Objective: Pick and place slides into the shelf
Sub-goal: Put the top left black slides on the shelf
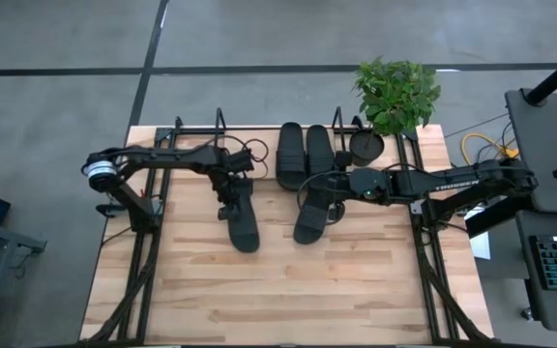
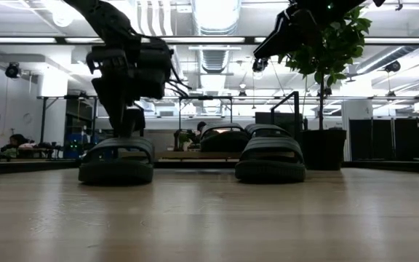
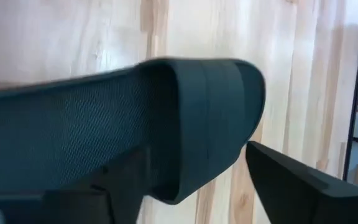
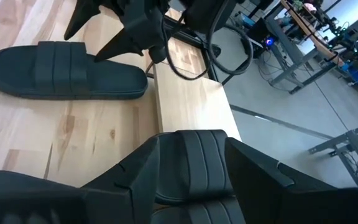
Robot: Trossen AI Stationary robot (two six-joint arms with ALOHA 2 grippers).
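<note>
Two black slides lie flat on the tabletop: the left slide (image 1: 244, 220) (image 2: 116, 161) and the right slide (image 1: 311, 215) (image 2: 271, 159). Two more slides (image 1: 304, 153) sit side by side on the shelf (image 4: 188, 102) at the far edge. My left gripper (image 1: 229, 201) (image 3: 196, 151) is open and low at the left slide's strap. One finger is over the footbed and the other is past the strap's toe-side edge. My right gripper (image 1: 325, 188) (image 4: 191, 140) is open and hovers above the right slide's heel end. My left gripper comes down from above at the left slide's strap, its fingers astride the strap. A strip of bare wood shows between the outer finger (image 3: 303, 186) and the strap. I cannot tell whether the inner finger (image 3: 123, 186) touches the footbed. The slide lies flat on the table.
A black plant pot (image 1: 366, 147) with a green plant (image 1: 395, 92) stands at the shelf's right end, close behind my right arm. Black wire uprights (image 1: 219, 121) flank the shelf. Bare wood (image 1: 278, 290) spreads toward the table's near edge.
</note>
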